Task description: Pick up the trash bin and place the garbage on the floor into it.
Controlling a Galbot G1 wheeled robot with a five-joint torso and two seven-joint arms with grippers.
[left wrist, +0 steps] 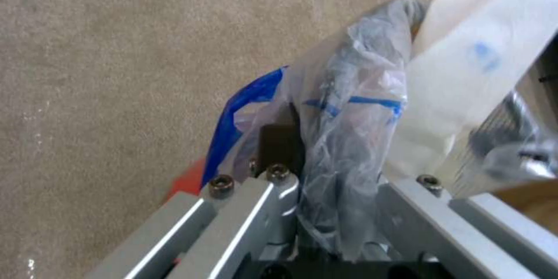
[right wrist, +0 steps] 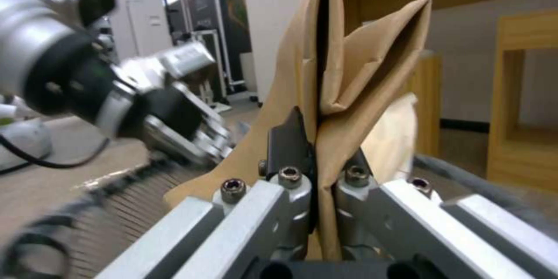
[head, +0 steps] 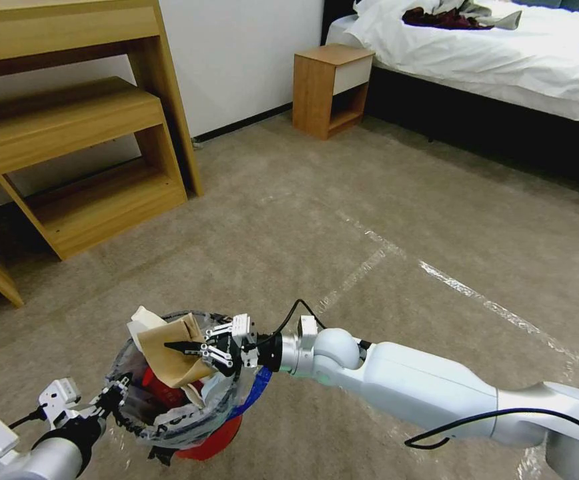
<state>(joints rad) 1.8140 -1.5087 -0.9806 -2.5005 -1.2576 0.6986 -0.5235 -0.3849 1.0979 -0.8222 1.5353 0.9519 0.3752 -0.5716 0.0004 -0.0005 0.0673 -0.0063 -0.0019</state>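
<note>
Left gripper (head: 113,400): at the near rim of the trash bin (head: 206,443), clamped on the wire rim and the clear bag liner (left wrist: 348,109); the left wrist view shows plastic bunched between the closed jaws.
Trash bin: dark wire-mesh bin with a clear liner, appears held just off the carpet (head: 343,200) at the lower left of the head view; whether the base is fully clear of the carpet is hard to judge from this angle.
Right gripper (head: 193,348): over the bin mouth, jaws pinched together on a folded brown cardboard scrap (right wrist: 348,74), which stands upright between the pads.
Bin contents: red wrappers (head: 156,387) and pale paper (head: 144,320) already inside, piled close to the rim.
Step (judged): cardboard about to go in; remaining carpet in view looks free of litter.
Risk 1: scrap is tall and the bin is nearly full, so on release it may lean on the rim and tip out onto the carpet.
Risk 2: left grip partly holds loose liner; the plastic could slip and let the bin tilt or drop.
Risk 3: right fingers sit near the liner and could snag it when pulling away.
</note>
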